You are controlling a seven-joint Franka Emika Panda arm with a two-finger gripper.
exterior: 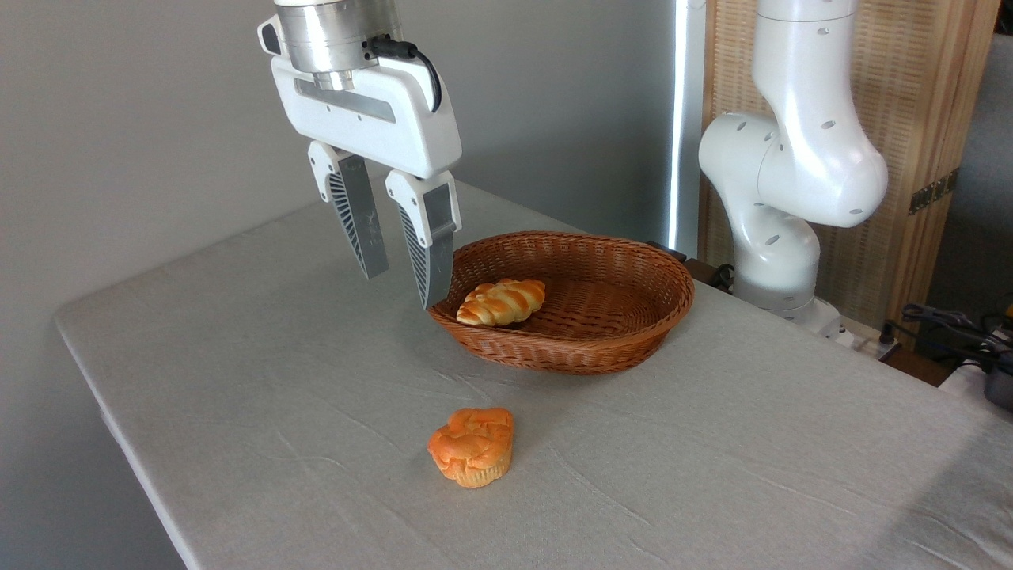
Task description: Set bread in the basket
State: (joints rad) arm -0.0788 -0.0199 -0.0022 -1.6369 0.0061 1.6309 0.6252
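Observation:
The bread [472, 446], a small orange muffin-shaped bun with a paler ridged base, sits upright on the grey tablecloth in front of the basket. The oval brown wicker basket [633, 261] stands behind it, right of centre. My gripper [404, 289] hangs in the air to the left of the basket's left rim, well above and behind the bun. Its two fingers point down, stand apart and hold nothing.
A braided golden loaf [502, 302] lies inside the basket against its left wall. The arm's white base [779, 237] stands at the table's far right corner, with cables [950, 324] beyond. The table's left edge [119, 427] runs diagonally.

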